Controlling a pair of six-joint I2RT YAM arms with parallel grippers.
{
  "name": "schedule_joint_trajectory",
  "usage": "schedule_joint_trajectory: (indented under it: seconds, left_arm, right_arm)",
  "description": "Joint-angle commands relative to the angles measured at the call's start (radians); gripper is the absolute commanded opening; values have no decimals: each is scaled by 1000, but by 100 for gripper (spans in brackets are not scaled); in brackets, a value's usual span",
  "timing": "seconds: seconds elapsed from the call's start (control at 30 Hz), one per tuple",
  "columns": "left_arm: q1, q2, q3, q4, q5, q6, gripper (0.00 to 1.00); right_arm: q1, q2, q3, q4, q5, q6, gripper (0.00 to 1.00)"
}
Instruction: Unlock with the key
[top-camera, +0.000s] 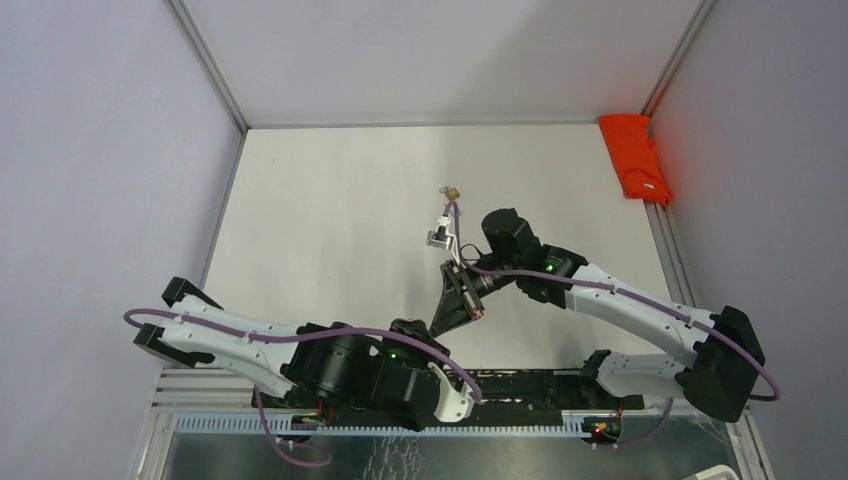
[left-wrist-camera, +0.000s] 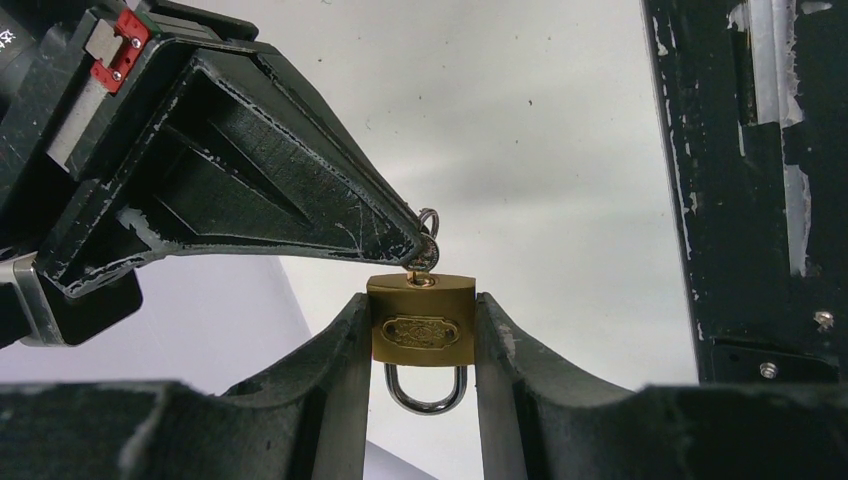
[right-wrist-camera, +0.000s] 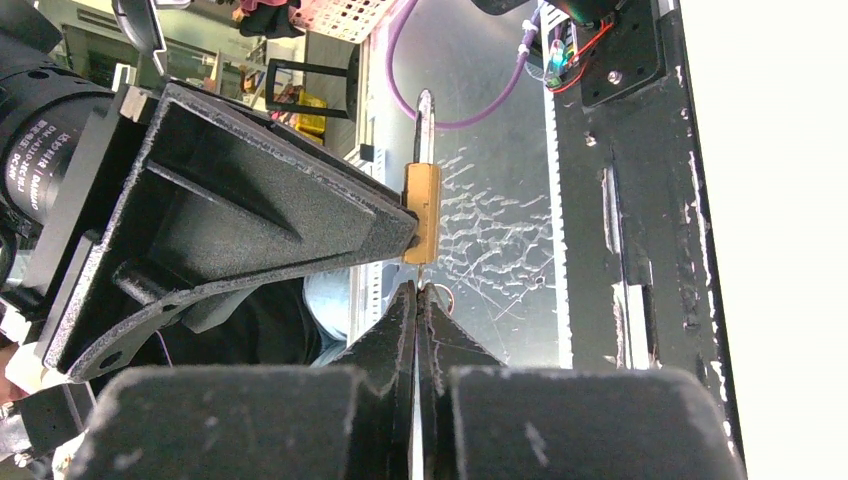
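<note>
A brass padlock (left-wrist-camera: 420, 325) sits clamped between the two fingers of my left gripper (left-wrist-camera: 422, 300), keyhole end up. Its silver shackle (left-wrist-camera: 427, 392) hangs below, seated in the body. My right gripper (right-wrist-camera: 417, 288) is shut on a small silver key (left-wrist-camera: 430, 256), whose blade is in the keyhole on top of the padlock. The right wrist view shows the padlock (right-wrist-camera: 421, 215) edge-on, just beyond my closed fingertips. In the top view both arms meet high over the near middle of the table (top-camera: 330, 200).
A red cloth (top-camera: 635, 155) lies at the table's far right corner. A black rail (left-wrist-camera: 745, 180) runs along the near edge below the grippers. Grey walls close in the table on three sides.
</note>
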Motion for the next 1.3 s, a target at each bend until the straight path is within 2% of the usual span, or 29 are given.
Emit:
schedule_joint_trajectory:
  seconds: [0.0, 0.2, 0.4, 0.5, 0.63, 0.83, 1.0, 1.13, 1.27]
  left_arm:
    - [-13, 19, 78, 207, 8, 40, 2]
    - [2, 11, 92, 261, -7, 31, 2]
    - [62, -9, 103, 356, 13, -32, 2]
    - [82, -23, 81, 416, -3, -69, 2]
    - [96, -67, 9, 517, -10, -91, 2]
    - [118, -136, -107, 638, -41, -141, 2]
    - [144, -187, -188, 721, -122, -177, 2]
    - [190, -257, -286, 834, -208, -245, 2]
    - [294, -310, -380, 951, -245, -336, 6]
  right_arm:
    - [1, 24, 93, 105, 46, -17, 0]
    - [1, 34, 124, 75, 67, -55, 0]
    - [-1, 75, 205, 64, 119, -106, 1]
    - [-4, 85, 201, 105, 137, -99, 19]
    - [-18, 89, 211, 139, 151, -96, 34]
    - [-69, 48, 210, 101, 202, -143, 40]
    - [-126, 24, 206, -43, 288, -270, 42]
    - [-165, -3, 130, -106, 412, -351, 43]
    - [-183, 12, 81, -160, 596, -424, 45]
